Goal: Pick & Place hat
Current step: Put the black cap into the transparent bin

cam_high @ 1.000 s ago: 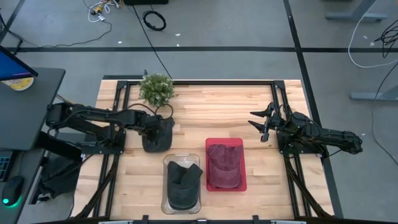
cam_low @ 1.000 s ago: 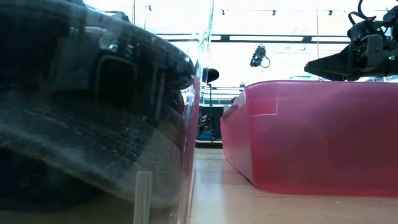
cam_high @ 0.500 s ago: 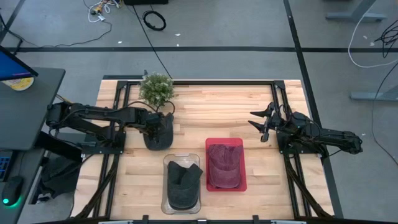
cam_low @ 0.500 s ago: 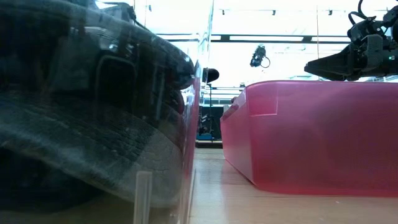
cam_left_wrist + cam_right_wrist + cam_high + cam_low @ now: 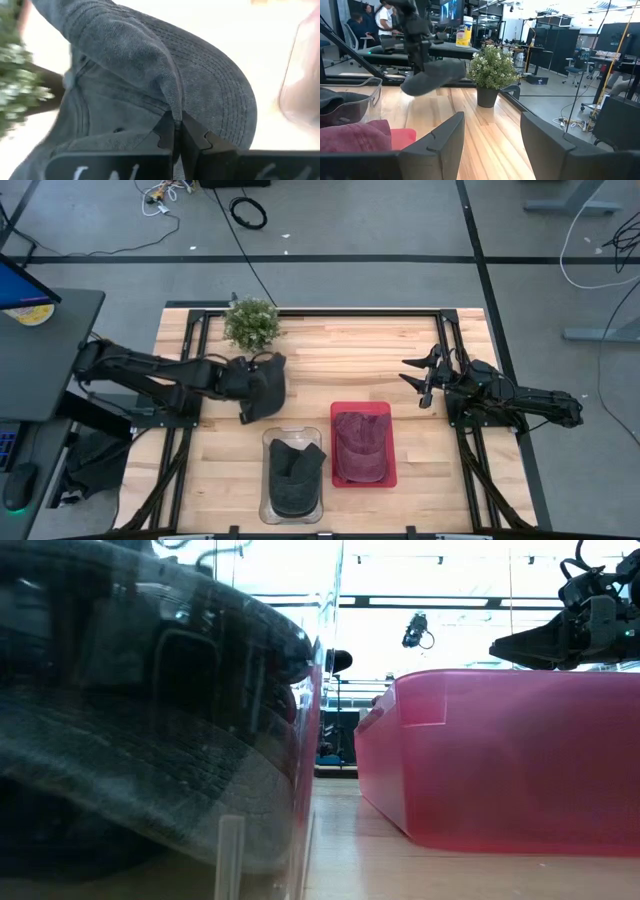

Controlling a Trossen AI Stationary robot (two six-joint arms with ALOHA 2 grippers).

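A dark grey hat (image 5: 262, 387) hangs above the wooden surface (image 5: 340, 365), clamped in the left gripper (image 5: 176, 131) near a potted plant (image 5: 251, 323). The right gripper (image 5: 421, 378) waits with fingers apart near the right edge.

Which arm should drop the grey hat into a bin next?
Left. Its gripper is shut on the grey hat, lifted just behind the clear bin. The right gripper waits open and empty at the table's right side.
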